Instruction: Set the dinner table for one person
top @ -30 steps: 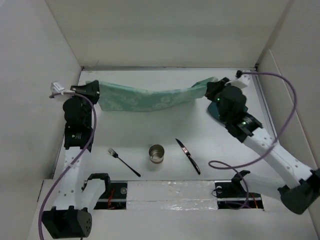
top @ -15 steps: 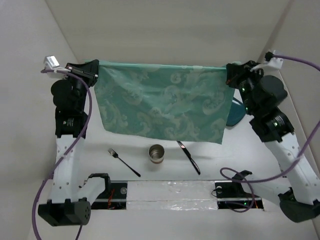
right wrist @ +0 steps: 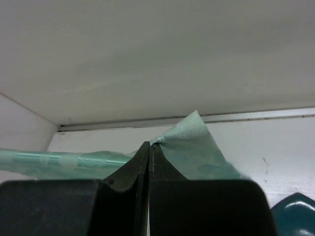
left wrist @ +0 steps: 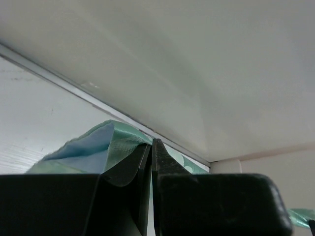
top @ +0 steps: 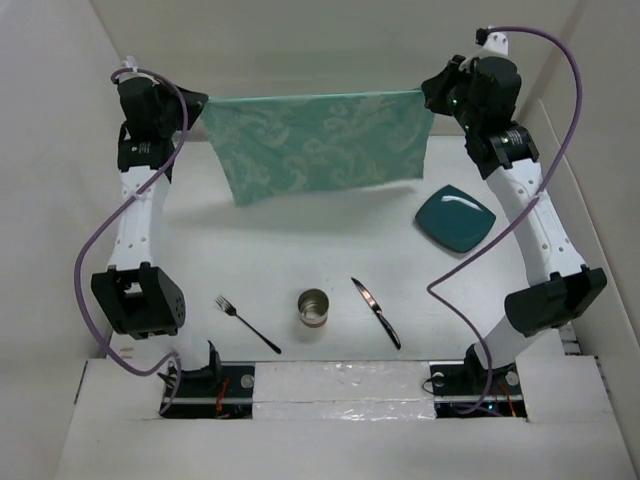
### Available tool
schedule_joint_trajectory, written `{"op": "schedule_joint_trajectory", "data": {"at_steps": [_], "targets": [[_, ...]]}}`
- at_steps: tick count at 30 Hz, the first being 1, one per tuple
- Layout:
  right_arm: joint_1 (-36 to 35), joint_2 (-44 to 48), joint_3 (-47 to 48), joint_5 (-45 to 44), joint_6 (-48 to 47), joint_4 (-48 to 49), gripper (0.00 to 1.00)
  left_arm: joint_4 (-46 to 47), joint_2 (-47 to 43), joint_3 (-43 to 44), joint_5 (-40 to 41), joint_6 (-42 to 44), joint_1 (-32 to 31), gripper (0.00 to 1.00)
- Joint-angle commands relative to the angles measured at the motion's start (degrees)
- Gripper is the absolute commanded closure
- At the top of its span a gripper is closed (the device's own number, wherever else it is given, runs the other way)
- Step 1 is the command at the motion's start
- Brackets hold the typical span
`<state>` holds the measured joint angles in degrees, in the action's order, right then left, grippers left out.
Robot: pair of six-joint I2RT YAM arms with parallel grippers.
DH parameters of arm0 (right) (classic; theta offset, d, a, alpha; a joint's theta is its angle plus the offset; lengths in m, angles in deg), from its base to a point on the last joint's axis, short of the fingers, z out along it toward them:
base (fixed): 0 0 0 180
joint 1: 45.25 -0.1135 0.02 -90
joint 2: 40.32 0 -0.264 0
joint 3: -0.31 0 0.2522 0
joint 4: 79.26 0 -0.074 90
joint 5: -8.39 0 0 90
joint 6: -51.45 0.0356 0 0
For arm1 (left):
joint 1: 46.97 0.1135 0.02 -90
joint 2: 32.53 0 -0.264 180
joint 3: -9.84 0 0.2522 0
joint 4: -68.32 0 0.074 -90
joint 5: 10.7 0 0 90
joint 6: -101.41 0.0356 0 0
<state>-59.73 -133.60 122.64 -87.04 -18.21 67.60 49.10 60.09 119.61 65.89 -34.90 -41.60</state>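
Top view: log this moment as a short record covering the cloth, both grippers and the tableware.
cloth: mint-green, patterned, hanging stretched between both grippers
left gripper: shut on one top corner
right gripper: shut on the other top corner
plate: teal, flat on the table, right side
near row, left to right: fork, cup, knife, none touching

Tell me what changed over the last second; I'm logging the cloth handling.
The left gripper and right gripper rose and reached out, each still shut on a top corner of the mint-green patterned cloth, which sagged in a bunched strip earlier and now hangs stretched flat between them. The dark teal square plate, partly hidden before, now shows in full. The dark fork, metal cup and dark knife stayed put.
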Motion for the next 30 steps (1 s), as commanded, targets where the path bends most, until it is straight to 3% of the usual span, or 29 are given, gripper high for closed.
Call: {"op": "schedule_joint_trajectory", "data": {"at_steps": [1, 5, 12, 15, 18, 23, 30], "targets": [[1.6, 4.8, 3.3, 2.4, -1.3, 0.6, 1.00, 0.2, -5.3, 3.9, -0.9, 2.4, 2.3, 1.00], [2.2, 9.7, -10.5, 3.6, 0.7, 7.4, 1.00, 4.7, -10.1, -6.8, -0.5, 1.9, 2.3, 1.00], [3.4, 14.5, -39.3, 7.5, 4.5, 18.7, 1.00, 17.6, -17.3, -40.3, -1.3, -2.5, 2.3, 1.00], [2.9, 13.7, -50.2, 7.4, 5.7, 25.9, 1.00, 26.6, -18.7, -54.9, 0.1, -5.3, 2.3, 1.00], [2.3, 8.6, -56.1, 8.0, 5.8, 29.1, 1.00, 33.5, -16.3, -63.5, 1.9, -6.6, 2.3, 1.00], [1.6, 5.7, -60.5, 10.1, 6.3, 29.4, 1.00, 38.5, -14.3, -71.1, 2.6, -6.6, 2.3, 1.00], [-0.5, 8.5, -68.9, 7.9, 8.1, 29.4, 1.00, 39.7, -17.1, -77.8, 3.1, -3.6, 2.3, 1.00]]}}
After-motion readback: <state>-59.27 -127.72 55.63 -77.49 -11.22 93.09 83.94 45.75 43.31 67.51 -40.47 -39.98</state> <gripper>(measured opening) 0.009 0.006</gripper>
